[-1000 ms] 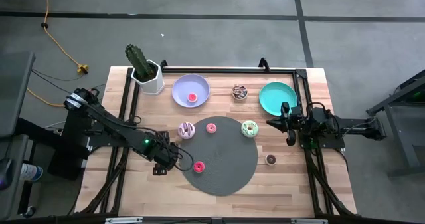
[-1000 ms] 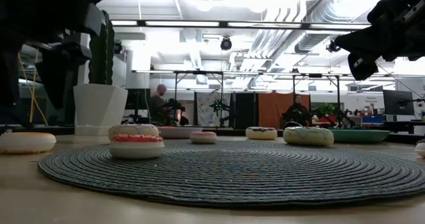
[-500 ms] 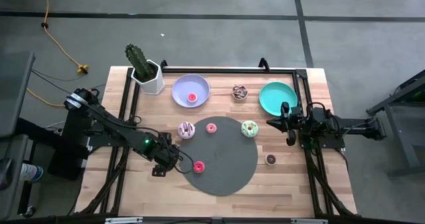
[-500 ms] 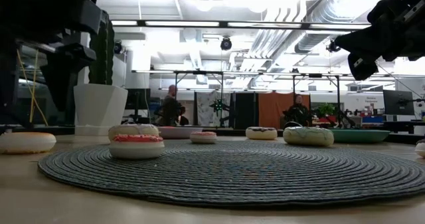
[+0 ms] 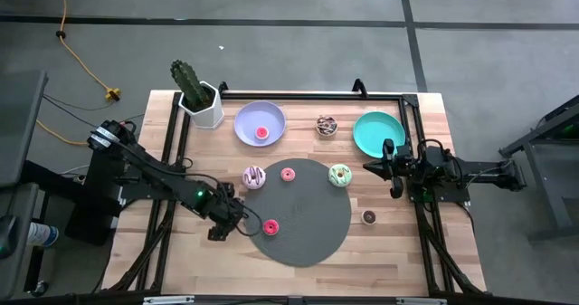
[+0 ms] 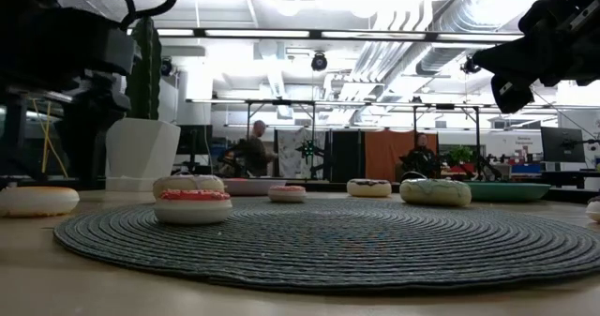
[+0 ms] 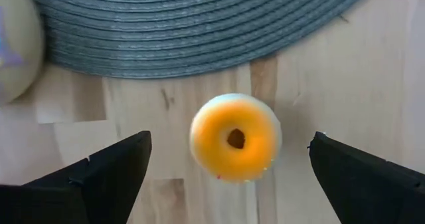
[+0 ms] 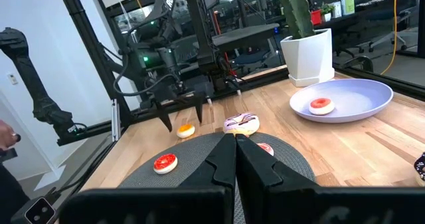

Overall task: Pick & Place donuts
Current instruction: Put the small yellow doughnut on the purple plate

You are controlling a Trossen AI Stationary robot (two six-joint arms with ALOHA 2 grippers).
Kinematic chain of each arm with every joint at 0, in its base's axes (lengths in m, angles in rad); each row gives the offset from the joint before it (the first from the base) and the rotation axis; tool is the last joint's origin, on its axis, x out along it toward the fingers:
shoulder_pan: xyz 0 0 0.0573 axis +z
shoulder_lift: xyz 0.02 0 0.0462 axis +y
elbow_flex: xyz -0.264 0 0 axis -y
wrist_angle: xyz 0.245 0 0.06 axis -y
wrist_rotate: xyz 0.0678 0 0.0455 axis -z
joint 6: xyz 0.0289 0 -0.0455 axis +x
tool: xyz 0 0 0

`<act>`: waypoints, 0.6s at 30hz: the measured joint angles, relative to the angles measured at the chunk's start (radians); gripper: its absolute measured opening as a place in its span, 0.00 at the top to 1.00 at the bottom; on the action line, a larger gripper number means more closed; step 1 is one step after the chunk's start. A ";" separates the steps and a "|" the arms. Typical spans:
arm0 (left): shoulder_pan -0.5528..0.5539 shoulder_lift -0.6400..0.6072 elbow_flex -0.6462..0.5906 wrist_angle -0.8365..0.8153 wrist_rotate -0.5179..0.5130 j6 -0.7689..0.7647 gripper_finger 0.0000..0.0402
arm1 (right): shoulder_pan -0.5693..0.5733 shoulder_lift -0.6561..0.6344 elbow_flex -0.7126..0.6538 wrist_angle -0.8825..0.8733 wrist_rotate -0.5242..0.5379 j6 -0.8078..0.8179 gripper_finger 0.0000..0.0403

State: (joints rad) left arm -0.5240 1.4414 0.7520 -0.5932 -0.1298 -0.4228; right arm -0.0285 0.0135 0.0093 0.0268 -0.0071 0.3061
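An orange-iced donut point(image 7: 235, 138) lies flat on the bare wood just off the near-left edge of the dark grey mat point(image 5: 303, 213). My left gripper point(image 7: 230, 136) hangs above it, pointing steeply down and open, one finger on each side of the donut and clear of it. In the high view the left gripper point(image 5: 217, 225) hides this donut. The right wrist view shows the orange donut point(image 8: 186, 129) below the left fingers. My right gripper point(image 8: 235, 144) is shut and level above the table's right side, holding nothing.
A red donut point(image 5: 270, 225), a pink one point(image 5: 289, 174) and a green one point(image 5: 339, 174) lie on the mat, and a purple-striped one point(image 5: 254, 176) lies at its far-left edge. A lavender plate point(image 5: 271, 115) holds a red donut point(image 5: 262, 132). A teal plate point(image 5: 378, 133) and a potted cactus point(image 5: 201, 97) stand at the back.
My left gripper has sunk toward the orange donut and stays open. The donuts have not moved.
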 joint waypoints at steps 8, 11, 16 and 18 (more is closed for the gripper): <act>0.000 0.000 -0.067 0.096 -0.002 0.003 0.02 | 0.000 0.000 0.000 0.000 0.000 0.000 1.00; 0.000 0.000 -0.085 0.134 0.011 0.003 0.02 | 0.000 0.000 0.000 0.000 0.000 0.000 1.00; 0.000 0.000 -0.105 0.167 0.008 0.007 0.02 | 0.000 0.000 0.000 0.000 0.000 0.000 1.00; 0.000 0.009 -0.110 0.181 0.010 0.006 0.02 | 0.000 0.000 0.000 0.000 0.000 0.000 1.00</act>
State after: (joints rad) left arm -0.5236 1.4502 0.6422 -0.4127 -0.1201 -0.4170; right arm -0.0284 0.0135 0.0096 0.0269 -0.0071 0.3061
